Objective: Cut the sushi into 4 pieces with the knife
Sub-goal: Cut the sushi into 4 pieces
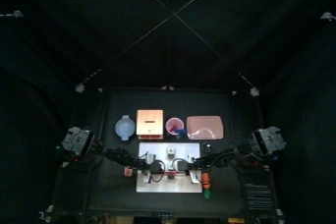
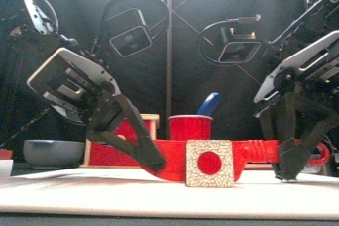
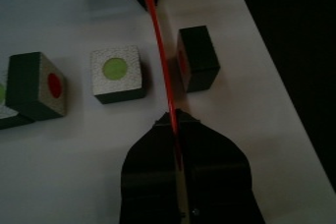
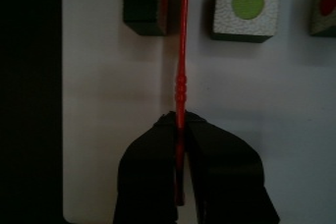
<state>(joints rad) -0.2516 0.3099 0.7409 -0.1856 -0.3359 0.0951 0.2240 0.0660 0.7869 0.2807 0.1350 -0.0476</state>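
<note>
Set in a row behind the white cutting board (image 1: 157,184), left to right: blue-grey bowl (image 1: 125,127), pale wooden box (image 1: 152,126), red cup (image 1: 175,125), flat pink tray (image 1: 206,126). Sticking up out of the cup, tilted: a blue toy knife (image 2: 209,103).

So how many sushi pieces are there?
4 clearly: a dark block one side of the red knife, two green-centred pieces and a red-centred piece on the other. More may be hidden.

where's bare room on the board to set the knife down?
Bare board flanks the knife between the pieces and the right gripper; likewise by the left gripper. Crowded: the row of pieces, with only a thin strip from the end piece to the board's edge. Both grippers clamp the knife.
</note>
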